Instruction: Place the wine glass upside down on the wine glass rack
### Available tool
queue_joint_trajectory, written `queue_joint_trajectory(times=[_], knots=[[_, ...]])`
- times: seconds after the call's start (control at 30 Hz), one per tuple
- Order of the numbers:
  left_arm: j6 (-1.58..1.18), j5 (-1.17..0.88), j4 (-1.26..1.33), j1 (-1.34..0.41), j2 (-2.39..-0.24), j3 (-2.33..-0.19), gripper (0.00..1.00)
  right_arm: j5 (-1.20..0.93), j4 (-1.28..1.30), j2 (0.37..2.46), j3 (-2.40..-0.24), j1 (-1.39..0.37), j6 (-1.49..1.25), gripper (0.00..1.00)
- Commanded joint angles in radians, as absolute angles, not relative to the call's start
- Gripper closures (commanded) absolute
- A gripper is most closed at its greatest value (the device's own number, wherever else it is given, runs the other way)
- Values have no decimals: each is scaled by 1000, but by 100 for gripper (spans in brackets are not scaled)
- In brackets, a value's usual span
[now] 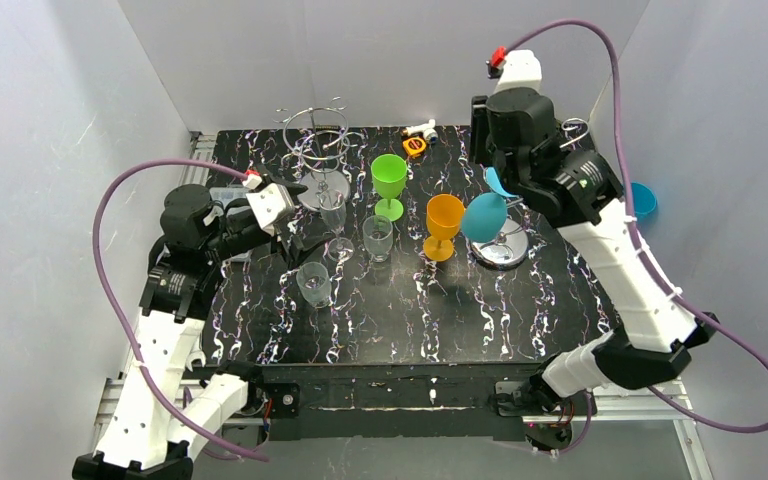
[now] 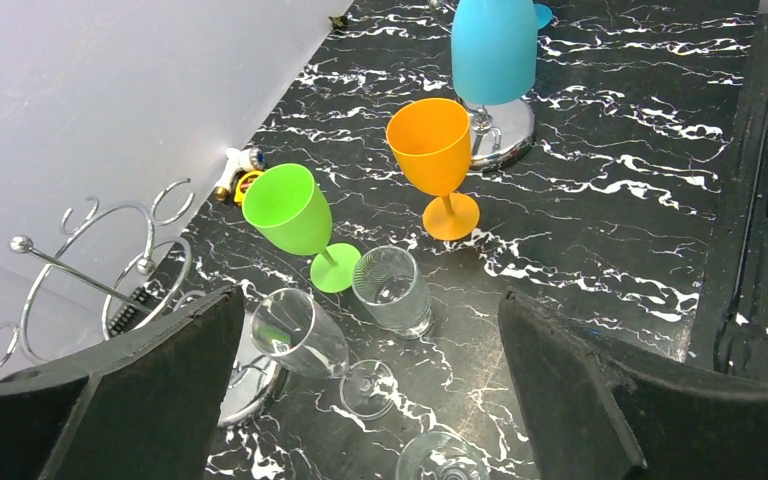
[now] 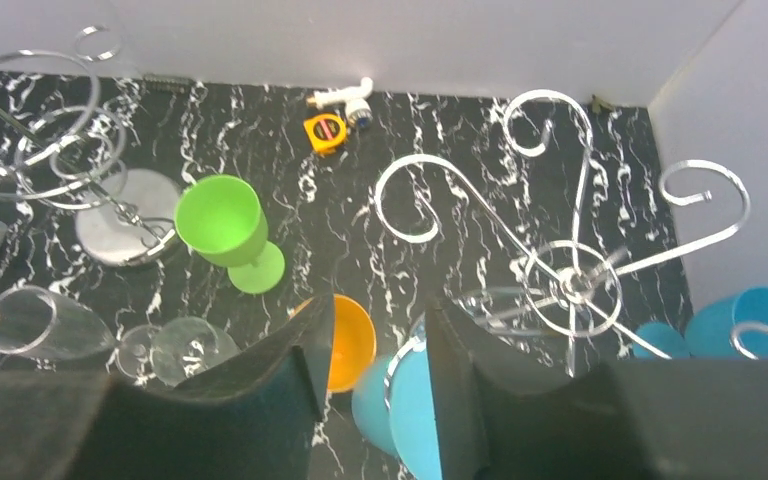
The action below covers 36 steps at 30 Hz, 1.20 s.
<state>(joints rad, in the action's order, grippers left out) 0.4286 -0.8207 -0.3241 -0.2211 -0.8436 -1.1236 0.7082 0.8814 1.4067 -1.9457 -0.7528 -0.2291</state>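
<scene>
A blue wine glass (image 1: 484,217) hangs upside down on the right wire wine glass rack (image 1: 505,252), its foot up at a hook. In the right wrist view this blue glass (image 3: 400,400) lies below the gap of my right gripper (image 3: 378,320), with a rack wire across it. The fingers stand partly apart and the left one is clear of the glass. My right gripper (image 1: 508,190) hovers just above the glass. My left gripper (image 2: 370,400) is wide open over a clear flute (image 2: 300,335), holding nothing. A green glass (image 1: 389,180) and an orange glass (image 1: 444,225) stand upright mid-table.
A second wire rack (image 1: 317,140) stands at the back left. Two clear tumblers (image 1: 377,238) (image 1: 313,283) sit near the flute (image 1: 335,215). A small yellow tape measure (image 1: 414,146) lies at the back edge. Another blue glass (image 1: 643,200) is at the right, on the table.
</scene>
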Motion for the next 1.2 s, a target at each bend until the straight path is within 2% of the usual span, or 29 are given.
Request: queue_joint_trajectory(times=[0.0,0.13,0.3,0.67,1.0,1.17], knots=[[457,-799,-346,-227,-821,-1133,2,655,891,1512,-2080,-739,-159,55],[463,-792,-359,-227,-821,-1152,2,600,958,1603,-2137,-692,-168,51],[477,-784,-375,-227,-814,-1161,2,563,901,1614,-2084,-637,-155,51],[515,-764,-412,-226,-787,-1161,2,482,833,1633,-2044,-594,-135,64],[538,-758,-434,-227,-779,-1170,2,479,805,1651,-2020,-589,-140,65],[541,-758,-435,-227,-776,-1168,2,485,755,1646,-1996,-579,-137,72]])
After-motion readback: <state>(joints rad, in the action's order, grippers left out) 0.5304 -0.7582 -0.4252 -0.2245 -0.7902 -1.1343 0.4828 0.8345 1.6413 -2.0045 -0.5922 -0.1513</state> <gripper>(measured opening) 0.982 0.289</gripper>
